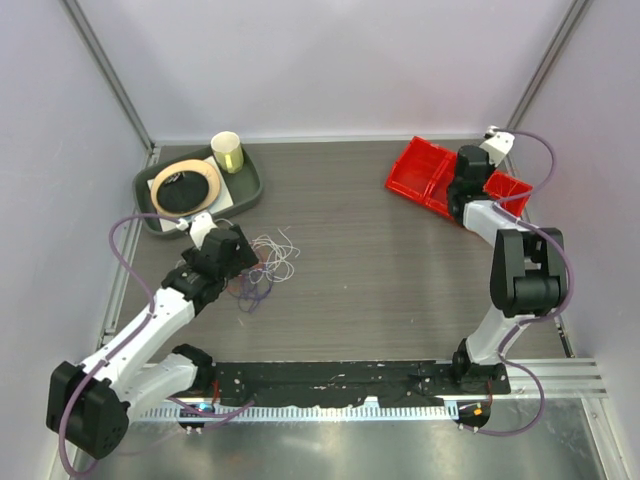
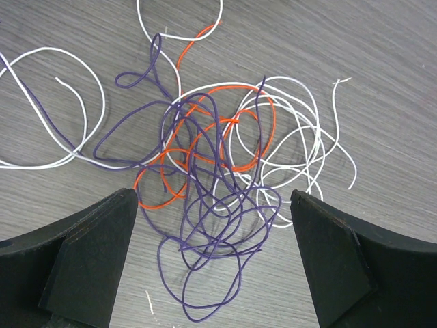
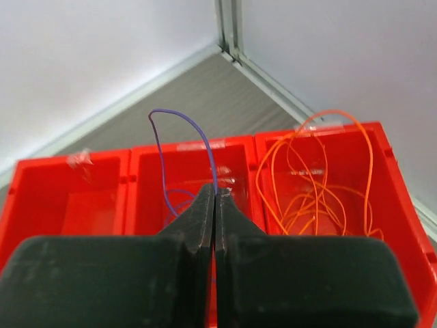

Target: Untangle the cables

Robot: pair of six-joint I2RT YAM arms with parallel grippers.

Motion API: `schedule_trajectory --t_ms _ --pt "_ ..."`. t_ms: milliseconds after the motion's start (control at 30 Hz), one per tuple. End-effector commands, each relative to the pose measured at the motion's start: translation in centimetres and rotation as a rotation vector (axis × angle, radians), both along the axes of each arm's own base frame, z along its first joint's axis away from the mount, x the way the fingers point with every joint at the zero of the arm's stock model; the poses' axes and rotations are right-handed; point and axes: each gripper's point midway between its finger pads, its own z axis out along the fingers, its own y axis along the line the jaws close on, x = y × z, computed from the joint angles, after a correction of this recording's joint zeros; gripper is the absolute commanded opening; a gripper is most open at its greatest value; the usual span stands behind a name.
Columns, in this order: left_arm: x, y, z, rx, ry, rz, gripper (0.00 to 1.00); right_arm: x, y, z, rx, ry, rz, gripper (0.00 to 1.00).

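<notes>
The cables (image 2: 218,184) lie in one loose knot on the bench (image 2: 382,68), ahead of and below the left pincer (image 2: 213,205) and centred in its gap. Purple loops sit nearest the pincer, orange in the middle of the knot, and white spreads farthest ahead and out past both fingers. The knot has no clear long axis, being about as wide as it is deep. The left pincer is spread wide and holds nothing, one finger on either side of the knot. It looks ready to reach forward and down and pinch a loop, and the purple ones are closest.

The right pincer (image 3: 216,198) is well apart from the knot, so the left arm is plainly the nearer. Its fingers are pressed together on a purple strand (image 3: 184,119), which arches up ahead of the tips and falls into the middle compartment of a red bin (image 3: 61,171) beneath it. Orange strands (image 3: 328,171) are heaped in the compartment to its right, and the one to its left looks bare.

No brand, label or writing can be read — only bits of clear tape on the bin's rim.
</notes>
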Motion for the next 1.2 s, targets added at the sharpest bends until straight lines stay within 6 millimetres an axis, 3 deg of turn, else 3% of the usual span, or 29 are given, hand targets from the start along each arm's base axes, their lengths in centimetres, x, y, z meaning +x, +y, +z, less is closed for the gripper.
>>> schedule_trajectory --t_ms 0,133,433,500,533,567,633,700,800,833,933,1000,1033,1067,1167 --pt "0.6 0.1 1.1 -0.001 -0.012 0.024 1.00 -0.7 -0.5 -2.1 0.007 0.072 -0.127 0.01" --pt "0.6 0.2 1.0 0.002 -0.013 0.027 1.00 0.6 0.0 -4.0 0.022 0.115 -0.103 0.01" --pt "0.2 1.0 1.1 0.037 0.023 0.067 1.00 3.8 0.5 -6.3 0.018 0.209 -0.081 0.01" --pt "-0.1 1.2 1.3 0.040 0.031 0.077 1.00 3.9 0.8 -6.9 0.025 0.228 -0.063 0.09" --pt "-0.2 1.3 1.3 0.036 0.032 0.080 1.00 3.7 0.7 -6.9 0.032 0.232 -0.064 0.20" --pt "-0.3 1.2 1.3 0.031 0.030 0.078 1.00 3.6 0.9 -6.6 0.040 0.227 -0.064 0.24" --pt "-0.5 1.0 1.6 0.010 0.024 0.073 1.00 3.2 1.0 -4.6 0.047 0.188 -0.055 0.36" --pt "-0.8 1.2 1.7 0.001 0.023 0.086 1.00 2.7 1.1 -1.4 0.046 0.137 -0.049 0.43" --pt "-1.5 2.0 1.5 0.017 0.037 0.127 1.00 1.7 1.1 1.3 0.033 0.105 -0.035 0.53" --pt "-1.6 2.2 1.6 0.015 0.038 0.137 1.00 1.1 1.1 3.4 0.025 0.069 -0.038 0.61" --pt "-2.2 2.6 1.8 0.010 0.046 0.164 1.00 -0.5 1.4 6.3 -0.012 0.034 -0.030 0.75" --pt "-2.8 3.0 1.7 0.013 0.057 0.182 1.00 -1.3 1.9 7.1 -0.014 0.036 0.001 0.82" --pt "-3.0 3.2 1.6 0.012 0.059 0.192 1.00 -1.1 3.1 7.4 -0.003 0.034 0.072 0.89" --pt "-3.2 3.3 1.7 0.002 0.058 0.214 1.00 -1.6 4.0 8.9 0.009 0.006 0.128 0.90" --pt "-4.2 4.1 1.1 0.021 0.094 0.251 1.00 -2.4 9.6 10.8 0.111 -0.067 0.366 0.92"
